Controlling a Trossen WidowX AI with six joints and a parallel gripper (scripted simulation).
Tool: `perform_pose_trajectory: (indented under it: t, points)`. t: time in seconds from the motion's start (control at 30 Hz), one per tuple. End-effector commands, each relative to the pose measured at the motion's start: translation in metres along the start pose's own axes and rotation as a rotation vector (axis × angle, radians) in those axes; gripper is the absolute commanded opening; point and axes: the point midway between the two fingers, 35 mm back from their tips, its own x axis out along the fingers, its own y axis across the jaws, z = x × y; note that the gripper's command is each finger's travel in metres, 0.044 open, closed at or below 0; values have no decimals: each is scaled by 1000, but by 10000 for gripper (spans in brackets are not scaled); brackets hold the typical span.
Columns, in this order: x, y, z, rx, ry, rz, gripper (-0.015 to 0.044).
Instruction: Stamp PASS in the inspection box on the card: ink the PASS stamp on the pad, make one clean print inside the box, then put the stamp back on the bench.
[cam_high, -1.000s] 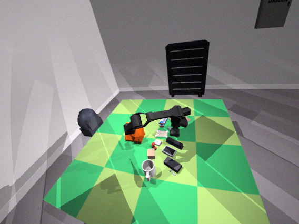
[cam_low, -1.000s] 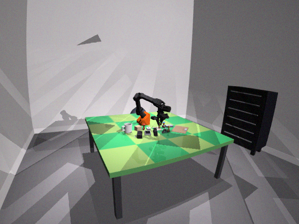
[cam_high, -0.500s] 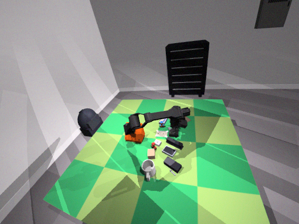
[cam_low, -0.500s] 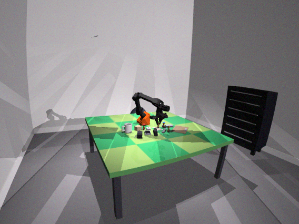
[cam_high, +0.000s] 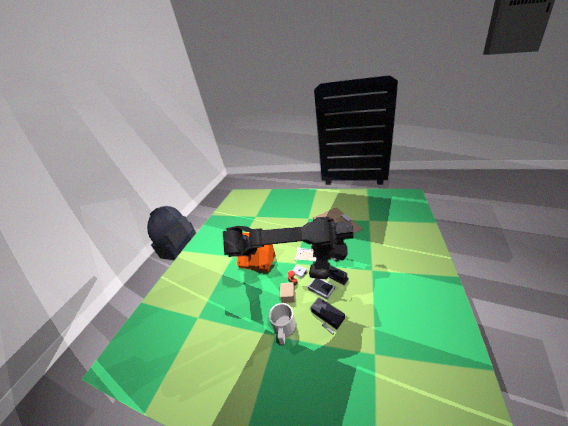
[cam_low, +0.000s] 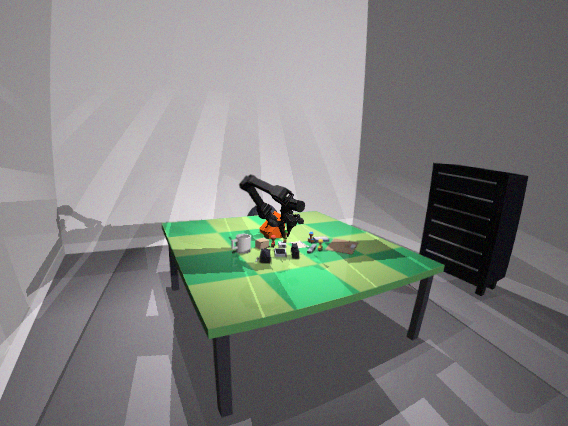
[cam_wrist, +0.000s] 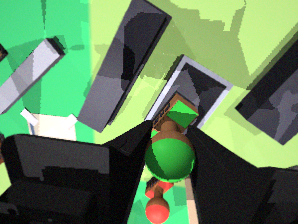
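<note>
My gripper is shut on the PASS stamp, which has a round green knob, a brown neck and a green-faced base. It points straight down over the ink pad, a dark pad in a light grey rim. I cannot tell whether the stamp's base touches the pad. The white card lies on the table behind the gripper, close to the arm's orange base. A second stamp with a red knob lies on the table under my wrist.
Dark boxes flank the pad. A grey mug and a tan block stand near the front. Brown cardboard lies at the back. A black drawer cabinet stands beyond the table.
</note>
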Motion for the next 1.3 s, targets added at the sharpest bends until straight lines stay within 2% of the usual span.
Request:
perform_pose_trajectory:
  t: [0.0, 1.27]
  points:
    - [-1, -15, -8, -7, -2, -5, 0]
    - [22, -18, -8, -4, -3, -3, 0]
